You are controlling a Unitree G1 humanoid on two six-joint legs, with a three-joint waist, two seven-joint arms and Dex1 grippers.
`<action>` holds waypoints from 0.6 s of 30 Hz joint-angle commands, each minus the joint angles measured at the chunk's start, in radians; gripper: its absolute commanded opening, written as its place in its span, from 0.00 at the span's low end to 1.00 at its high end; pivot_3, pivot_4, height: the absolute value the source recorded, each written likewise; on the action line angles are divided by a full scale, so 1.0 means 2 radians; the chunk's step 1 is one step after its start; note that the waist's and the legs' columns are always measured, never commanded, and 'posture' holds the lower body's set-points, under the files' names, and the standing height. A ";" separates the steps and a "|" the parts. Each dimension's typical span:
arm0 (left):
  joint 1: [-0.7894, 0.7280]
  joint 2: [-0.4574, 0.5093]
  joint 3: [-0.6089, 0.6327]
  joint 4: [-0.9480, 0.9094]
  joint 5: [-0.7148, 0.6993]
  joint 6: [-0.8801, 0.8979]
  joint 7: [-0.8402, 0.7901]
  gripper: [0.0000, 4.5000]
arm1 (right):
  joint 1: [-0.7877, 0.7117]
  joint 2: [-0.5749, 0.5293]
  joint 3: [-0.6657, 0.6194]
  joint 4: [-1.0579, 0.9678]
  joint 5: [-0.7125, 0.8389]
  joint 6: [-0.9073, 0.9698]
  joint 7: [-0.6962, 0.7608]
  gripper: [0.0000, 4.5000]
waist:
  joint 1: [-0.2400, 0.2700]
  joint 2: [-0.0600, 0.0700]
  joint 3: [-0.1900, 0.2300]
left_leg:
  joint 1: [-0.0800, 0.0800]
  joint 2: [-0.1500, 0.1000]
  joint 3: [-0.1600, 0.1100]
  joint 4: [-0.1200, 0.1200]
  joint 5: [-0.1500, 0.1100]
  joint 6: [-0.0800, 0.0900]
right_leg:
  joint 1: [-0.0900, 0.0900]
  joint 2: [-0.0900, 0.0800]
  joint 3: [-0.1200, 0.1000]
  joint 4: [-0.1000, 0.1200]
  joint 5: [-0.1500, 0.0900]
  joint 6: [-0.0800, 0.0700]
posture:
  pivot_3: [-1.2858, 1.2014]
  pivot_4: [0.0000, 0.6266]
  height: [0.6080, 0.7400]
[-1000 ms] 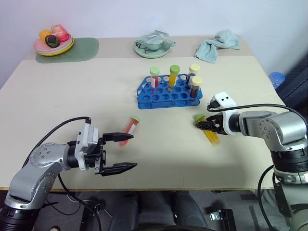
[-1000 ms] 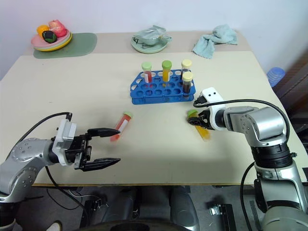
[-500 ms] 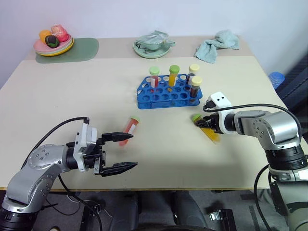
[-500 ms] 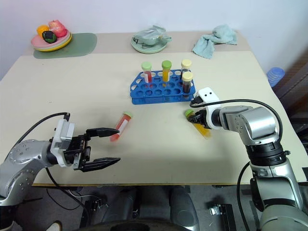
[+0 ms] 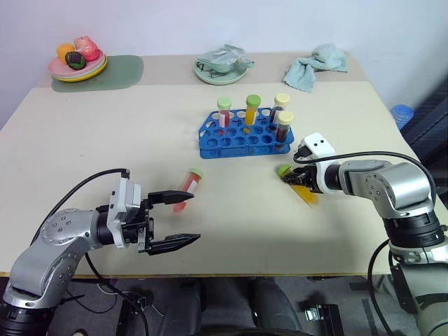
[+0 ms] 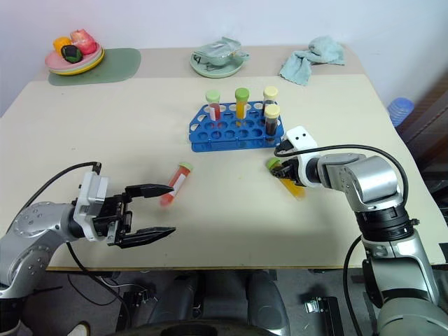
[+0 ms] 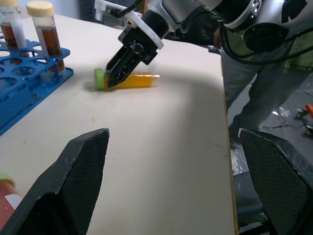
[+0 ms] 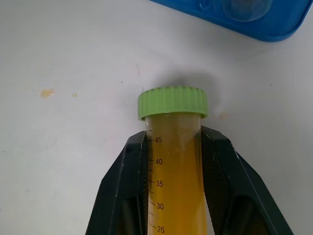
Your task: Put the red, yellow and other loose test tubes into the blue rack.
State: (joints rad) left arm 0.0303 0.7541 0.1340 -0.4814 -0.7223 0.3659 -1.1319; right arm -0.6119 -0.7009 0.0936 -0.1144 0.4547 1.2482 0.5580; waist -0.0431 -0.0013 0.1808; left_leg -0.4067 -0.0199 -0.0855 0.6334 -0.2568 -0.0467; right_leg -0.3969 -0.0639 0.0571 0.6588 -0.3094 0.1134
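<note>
1. Yellow liquid fills the yellow test tube (image 5: 302, 188), which lies on the beige table (image 5: 105, 140) to the right, just near of the blue rack (image 5: 241, 138); its green cap points toward the rack.
2. The right gripper (image 5: 297, 179) is clenched on this tube just behind the cap. In the right wrist view the two black fingers (image 8: 128, 186) are seen pressed against both sides of the tube (image 8: 174, 166), and printed graduation marks can be read on its wall, a detail not legible from the head views.
3. The red test tube (image 5: 188, 186) lies loose on the table left of centre, green cap toward the far side, close to the rack.
4. The left gripper (image 5: 176, 220) is held level near the table's near edge with its fingers spread wide and nothing between them; the upper fingertip sits just beside the red tube's lower end in the head views.
5. Four capped tubes are seen standing upright in the rack's far right part.
6. In the left wrist view, a person's legs are seen standing past the table's edge.
7. A plate of fruit (image 5: 78, 61), a bowl (image 5: 222, 68) and a green cloth (image 5: 315, 64) lie along the far side.
</note>
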 commanded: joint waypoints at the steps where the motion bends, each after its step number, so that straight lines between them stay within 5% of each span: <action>1: -0.005 0.000 0.005 -0.005 -0.005 -0.004 -0.004 0.97 | -0.010 0.004 -0.026 -0.028 0.010 -0.009 0.007 0.25 | 0.000 0.000 0.000 | 0.000 0.000 0.000 0.000 0.000 0.000 | 0.000 0.000 0.000 0.000 0.000 0.000 | 0.52 0.24 1.00; 6: -0.006 0.000 0.005 -0.002 -0.006 -0.003 -0.006 0.97 | -0.022 0.057 -0.091 -0.057 0.062 -0.084 0.037 0.25 | -0.001 0.000 0.000 | 0.000 0.000 0.000 0.000 0.000 0.000 | 0.000 0.000 0.000 0.001 0.000 0.000 | 0.52 0.24 1.00; 10: -0.018 -0.002 0.001 0.004 -0.004 -0.001 -0.004 0.97 | -0.037 0.160 -0.128 -0.024 0.079 -0.272 0.071 0.25 | -0.001 0.000 0.000 | 0.000 0.000 0.000 0.000 0.000 0.000 | 0.000 0.001 0.000 0.002 0.000 0.000 | 0.52 0.24 1.00; 18: -0.024 -0.001 0.018 0.018 -0.003 -0.002 0.003 0.97 | -0.075 0.295 -0.128 0.207 -0.033 -0.633 0.031 0.25 | -0.002 0.000 0.000 | 0.000 0.000 0.000 0.001 0.001 -0.001 | 0.000 0.001 0.000 0.003 0.000 0.000 | 0.52 0.24 1.00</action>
State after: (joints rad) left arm -0.0220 0.7440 0.1361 -0.4452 -0.7221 0.3668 -1.1273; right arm -0.7278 -0.1287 -0.1567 0.2344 0.4343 0.1370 0.6358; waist -0.0463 -0.0019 0.1804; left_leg -0.4057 -0.0199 -0.0851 0.6357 -0.2546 -0.0506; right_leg -0.3980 -0.0628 0.0566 0.6650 -0.3094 0.1134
